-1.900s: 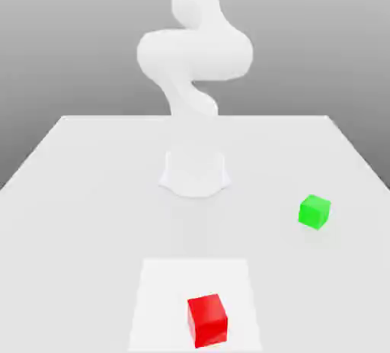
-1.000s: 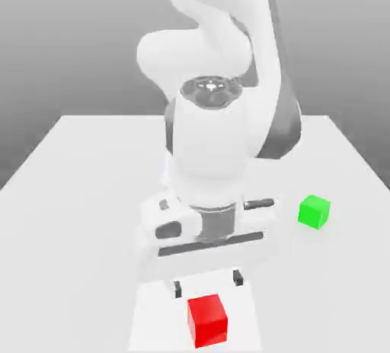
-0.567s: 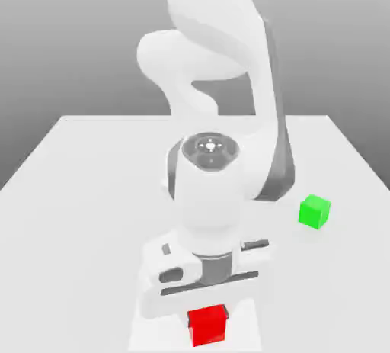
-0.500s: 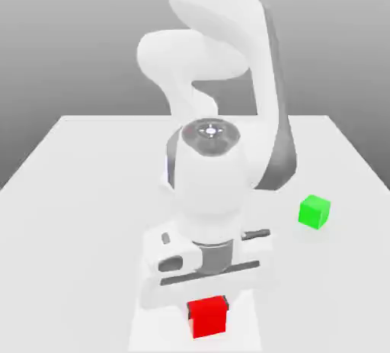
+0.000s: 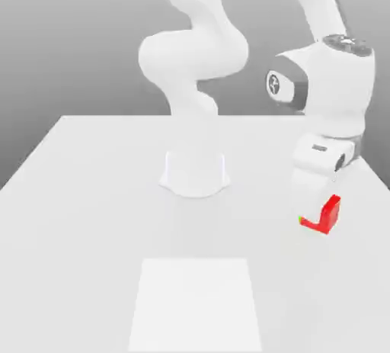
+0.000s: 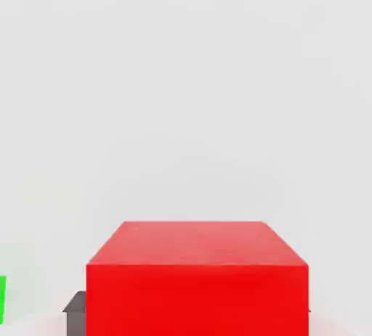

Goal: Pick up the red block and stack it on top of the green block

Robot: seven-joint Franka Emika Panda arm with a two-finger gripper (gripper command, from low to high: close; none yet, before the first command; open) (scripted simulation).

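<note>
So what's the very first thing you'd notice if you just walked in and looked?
The bright red block jumps out: the big white arm's gripper holds it above the table, on the exterior view's right. Right beside it peeks a tiny sliver of the green block, mostly hidden behind the red one. In the hand view the red block looks huge.

Green block (image 6: 2, 300) cut by edge; red block (image 5: 328, 215) half hidden.

Red block (image 6: 196, 276) held close; green block (image 6: 2, 298) beside it
</note>
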